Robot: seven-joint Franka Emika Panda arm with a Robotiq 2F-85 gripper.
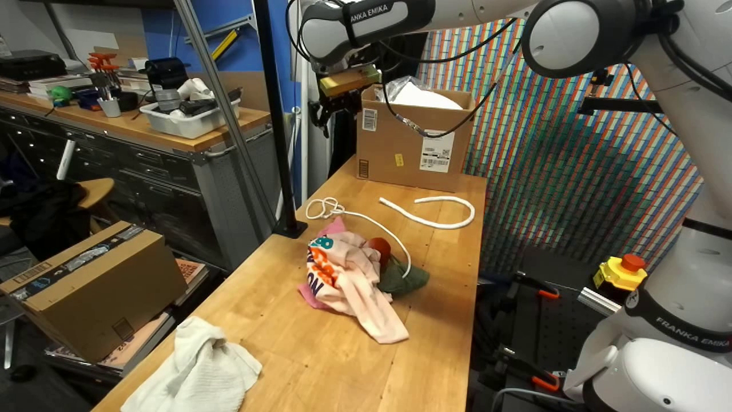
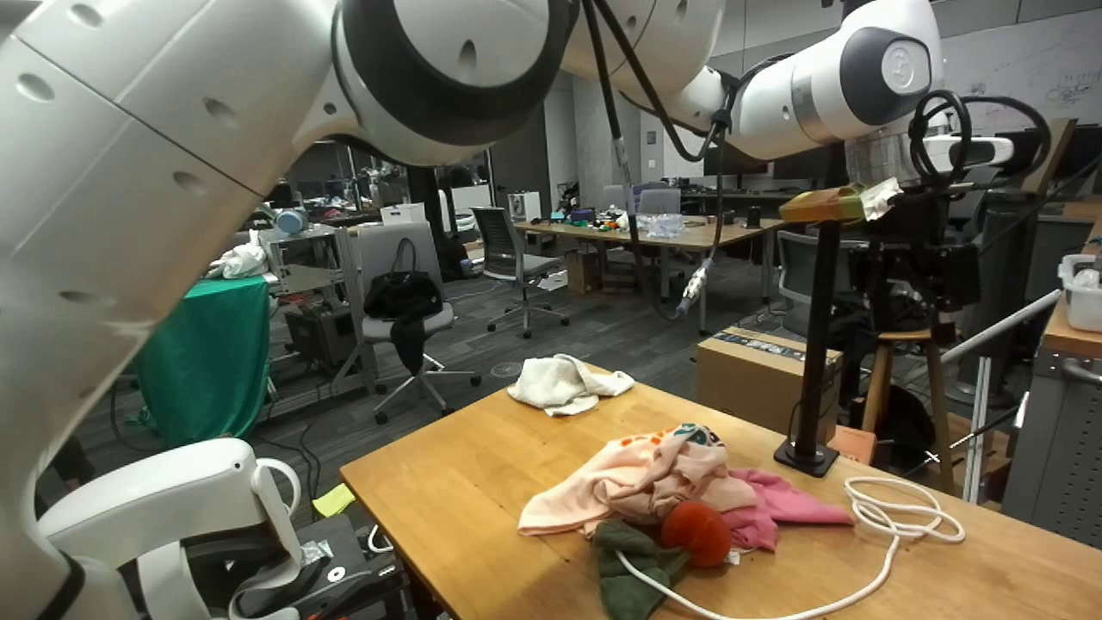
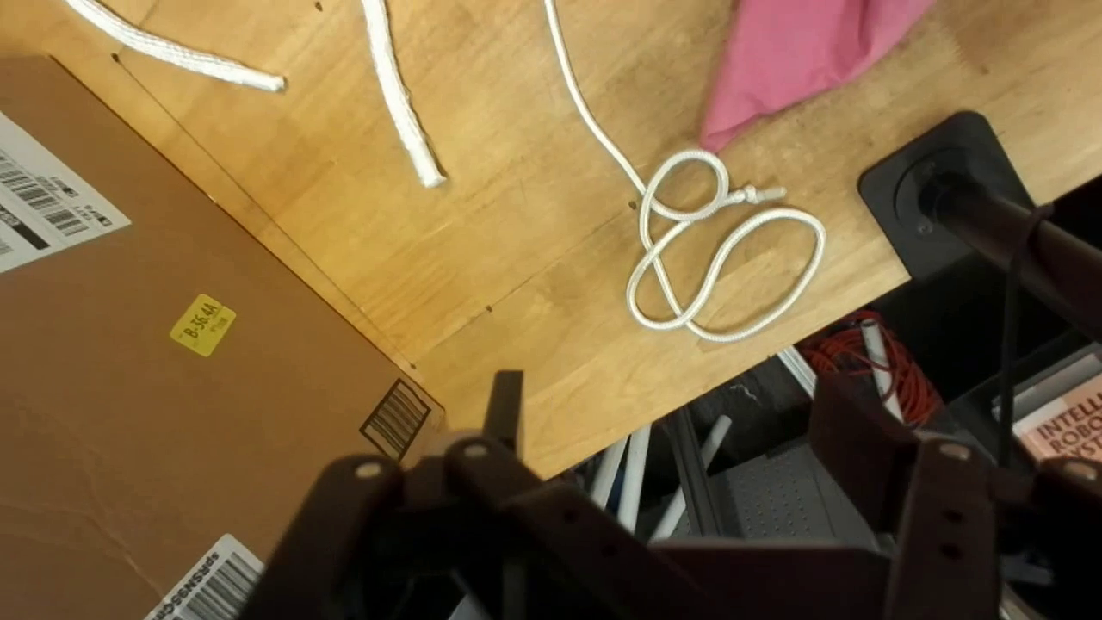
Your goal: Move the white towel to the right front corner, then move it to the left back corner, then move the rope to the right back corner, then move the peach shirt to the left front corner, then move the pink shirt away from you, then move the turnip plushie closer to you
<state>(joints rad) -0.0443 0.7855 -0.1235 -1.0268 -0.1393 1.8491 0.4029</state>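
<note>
1. Wood grain shows along the top of your table (image 1: 297,366), with a cardboard box (image 1: 400,131) standing at one end and a black post (image 1: 290,228) at the edge.
2. You have the white towel (image 1: 197,366) at the end opposite that box: off-white, plain, crumpled into soft folds, well apart from the other cloths.
3. Your peach shirt (image 1: 354,286) lies rumpled mid-table, pale, printed with lettering in orange-red, teal and dark blue, one narrow length stretched out flat on the wood.
4. Beneath it you can see the pink shirt (image 2: 775,508), vivid and creased, poking out past the peach cloth, one pointed tip lying toward the post.
5. Up against both shirts sits your turnip plushie (image 2: 696,534), its body round and red, its dark green leaves spread on the tabletop.
6. You'll find the rope (image 3: 685,321), thin and white, loosely looped near the post, just beside the pink tip; a single strand runs from the loops onto the green leaves.
7. Nearer the box you have a thicker white cord (image 3: 400,96), bent into a U.
8. Your gripper (image 3: 680,413) hangs well above the table at the box end, fingers widely parted around air alone; you cannot tell how close it stands to the box.
</note>
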